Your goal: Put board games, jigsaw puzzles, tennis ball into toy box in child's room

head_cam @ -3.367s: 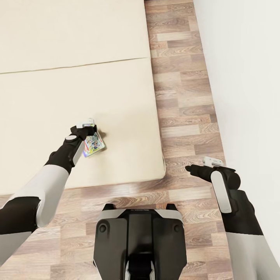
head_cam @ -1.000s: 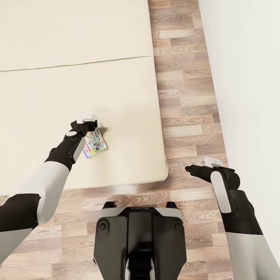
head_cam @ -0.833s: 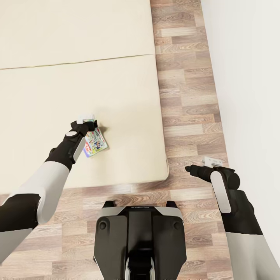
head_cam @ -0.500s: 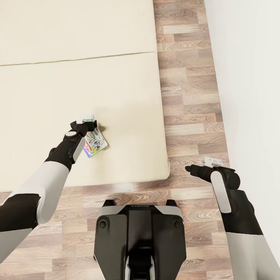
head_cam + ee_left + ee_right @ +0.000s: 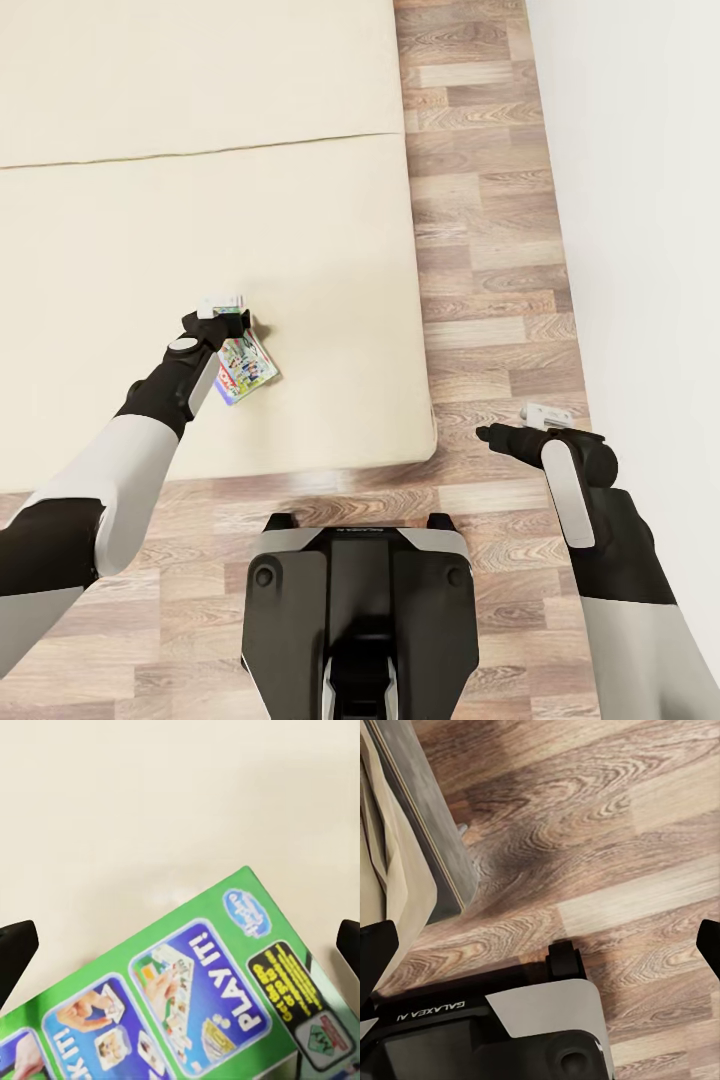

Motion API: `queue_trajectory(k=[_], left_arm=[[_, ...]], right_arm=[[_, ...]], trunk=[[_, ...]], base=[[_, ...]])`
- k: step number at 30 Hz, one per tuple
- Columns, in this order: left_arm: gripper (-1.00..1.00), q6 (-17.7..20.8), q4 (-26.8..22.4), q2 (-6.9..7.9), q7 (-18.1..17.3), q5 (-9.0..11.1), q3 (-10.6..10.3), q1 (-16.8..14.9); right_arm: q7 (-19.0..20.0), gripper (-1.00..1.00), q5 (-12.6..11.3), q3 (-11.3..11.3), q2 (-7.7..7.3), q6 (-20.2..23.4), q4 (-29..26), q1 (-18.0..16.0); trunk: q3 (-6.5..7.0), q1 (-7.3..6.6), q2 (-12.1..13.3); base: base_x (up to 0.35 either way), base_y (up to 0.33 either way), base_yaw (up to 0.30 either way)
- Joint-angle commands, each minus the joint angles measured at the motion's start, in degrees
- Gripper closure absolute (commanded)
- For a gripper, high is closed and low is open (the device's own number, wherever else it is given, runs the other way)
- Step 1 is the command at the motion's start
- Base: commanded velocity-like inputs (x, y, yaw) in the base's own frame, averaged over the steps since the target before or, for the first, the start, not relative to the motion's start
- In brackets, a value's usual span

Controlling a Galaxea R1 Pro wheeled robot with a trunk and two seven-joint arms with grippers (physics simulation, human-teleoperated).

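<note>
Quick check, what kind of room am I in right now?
Most likely a bedroom: a wide cream mattress on a low bed, wood-plank floor and a plain white wall. A colourful board game box by the left gripper hints at a child's room.

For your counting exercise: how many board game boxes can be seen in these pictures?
1: a thin flat colourful board game box lies on the cream mattress beneath the left gripper. Others may lie outside the pictures.
</note>
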Motion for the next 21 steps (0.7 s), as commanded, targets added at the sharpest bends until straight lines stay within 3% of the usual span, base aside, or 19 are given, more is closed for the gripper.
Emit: queue_trajectory(k=[1, 21], left_arm=[[-1.00, 0.36, -0.10, 0.02, 0.20, 0.05, -0.08, 0.00], [-1.00, 0.46, 0.32, -0.01, 0.21, 0.02, 0.03, 0.00]], right_arm=[[-0.51, -1.00, -0.61, 0.01, -0.01, 0.18, -0.05, -0.01], [-0.48, -1.00, -0.61, -0.08, -0.04, 0.18, -0.12, -0.02]], trunk=[[-0.06, 0.04, -0.09], [-0.06, 0.04, -0.09]], base=[[0.000, 0.000, 0.000], [-0.021, 0.000, 0.000]])
